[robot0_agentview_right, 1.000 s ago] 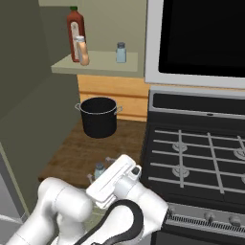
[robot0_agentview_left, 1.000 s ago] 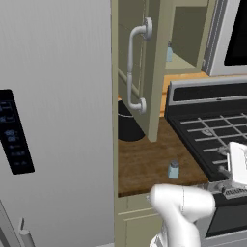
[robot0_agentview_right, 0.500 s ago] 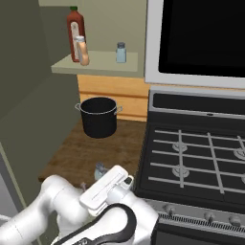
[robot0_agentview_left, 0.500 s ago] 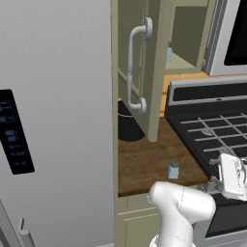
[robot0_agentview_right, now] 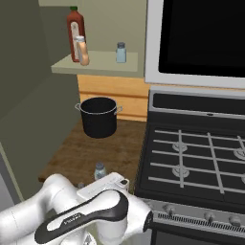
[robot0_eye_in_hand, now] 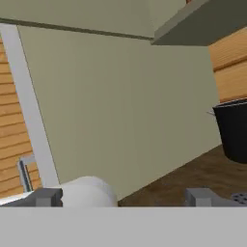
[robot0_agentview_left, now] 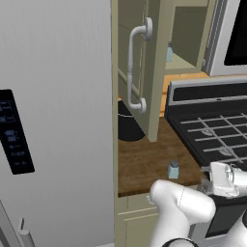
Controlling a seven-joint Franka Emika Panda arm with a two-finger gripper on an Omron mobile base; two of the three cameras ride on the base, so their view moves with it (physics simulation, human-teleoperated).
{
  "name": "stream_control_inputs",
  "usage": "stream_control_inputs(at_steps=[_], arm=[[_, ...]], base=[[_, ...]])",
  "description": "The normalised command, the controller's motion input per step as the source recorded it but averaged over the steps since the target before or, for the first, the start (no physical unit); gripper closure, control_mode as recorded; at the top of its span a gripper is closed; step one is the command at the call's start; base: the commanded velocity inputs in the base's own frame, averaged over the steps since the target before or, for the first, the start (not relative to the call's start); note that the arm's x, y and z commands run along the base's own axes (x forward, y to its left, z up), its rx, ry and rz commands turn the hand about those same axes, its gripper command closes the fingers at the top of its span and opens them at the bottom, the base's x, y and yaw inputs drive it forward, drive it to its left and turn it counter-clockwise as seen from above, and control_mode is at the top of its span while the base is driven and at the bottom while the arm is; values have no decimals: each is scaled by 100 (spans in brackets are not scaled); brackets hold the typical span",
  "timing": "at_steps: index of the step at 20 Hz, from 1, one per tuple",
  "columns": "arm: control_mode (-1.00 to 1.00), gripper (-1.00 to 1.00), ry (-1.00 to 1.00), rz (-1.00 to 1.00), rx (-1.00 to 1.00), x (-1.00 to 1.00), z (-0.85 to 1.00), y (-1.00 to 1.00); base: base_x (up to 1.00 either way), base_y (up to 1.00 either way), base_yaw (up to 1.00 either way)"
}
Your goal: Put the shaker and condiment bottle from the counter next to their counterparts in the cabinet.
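The pale blue shaker [robot0_agentview_left: 173, 170] stands near the front edge of the dark wood counter [robot0_agentview_left: 144, 164]; the right base view has the shaker [robot0_agentview_right: 100, 170] just behind my hand. My gripper [robot0_eye_in_hand: 124, 197] is open with nothing between its fingertips [robot0_eye_in_hand: 46, 197], low over the counter's front and short of the shaker. A grey cap [robot0_eye_in_hand: 239, 196] shows at the hand view's lower right. In the open cabinet [robot0_agentview_right: 95, 62], the tan-orange condiment bottle [robot0_agentview_right: 83, 50] leans by a tall red bottle [robot0_agentview_right: 75, 32], and a second pale blue shaker [robot0_agentview_right: 121, 52] stands to their right.
A black pot [robot0_agentview_right: 98, 116] sits at the back of the counter. The open cabinet door [robot0_agentview_left: 154, 72] with its curved bar handle [robot0_agentview_left: 135, 67] hangs over the counter's left side. The grey fridge [robot0_agentview_left: 53, 120] is to the left, the black stove [robot0_agentview_right: 196, 153] to the right.
My hand has sunk lower, toward the counter's front edge by the shaker. The gripper stays open. The shaker and the things on the shelf have not moved.
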Motion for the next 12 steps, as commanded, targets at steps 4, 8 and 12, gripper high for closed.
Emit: stream_control_inputs(at_steps=[4, 8, 12], arm=[[-100, -100, 30, 0, 8, 34, 3, 10], [-100, -100, 24, 0, 12, 14, 3, 8], [-100, -100, 17, 0, 5, 6, 0, 2]], base=[[0, 0, 0], [0, 0, 0], [0, 0, 0]])
